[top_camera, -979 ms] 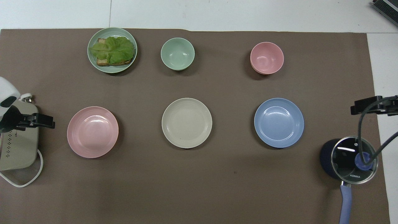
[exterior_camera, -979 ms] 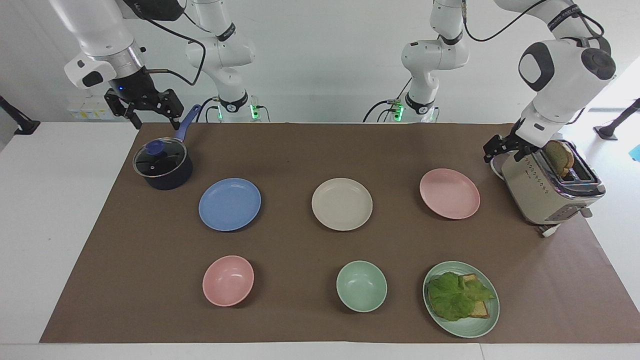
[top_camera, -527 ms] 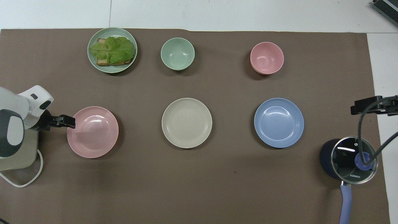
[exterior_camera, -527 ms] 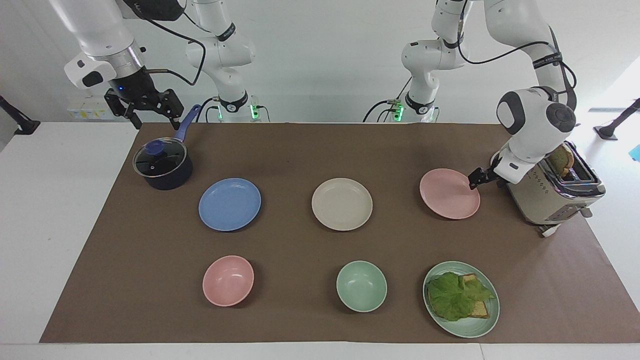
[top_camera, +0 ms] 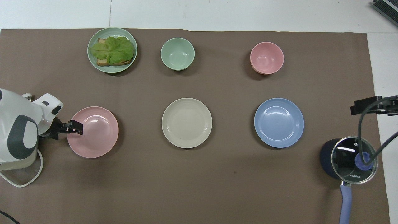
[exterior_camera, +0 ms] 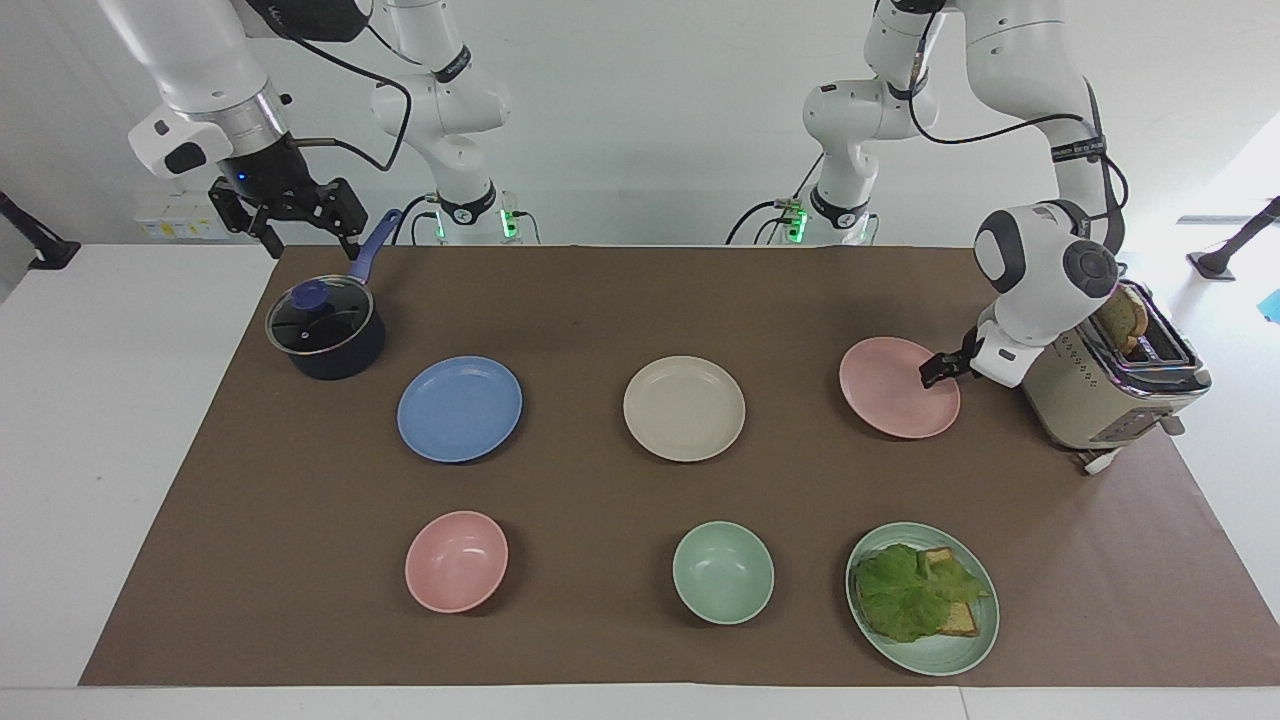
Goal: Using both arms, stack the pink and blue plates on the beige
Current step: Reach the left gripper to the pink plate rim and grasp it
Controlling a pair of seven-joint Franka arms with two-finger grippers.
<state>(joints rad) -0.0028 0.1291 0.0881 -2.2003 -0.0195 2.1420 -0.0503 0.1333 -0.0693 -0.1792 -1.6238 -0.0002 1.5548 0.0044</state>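
Your left gripper (exterior_camera: 932, 374), jaws open, has reached the pink plate (exterior_camera: 893, 390)'s rim from the toaster (exterior_camera: 1100, 385); right gripper (exterior_camera: 295, 222) open; four plates, two bowls.

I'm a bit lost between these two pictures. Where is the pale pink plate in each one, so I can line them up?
Facing view: the pink plate lies toward the right of the picture, beside the toaster, with the left gripper at its rim.
Overhead view: the pink plate lies toward the left, with the left gripper at its rim.
Shared landmark: the beige plate, mid-table in both views.
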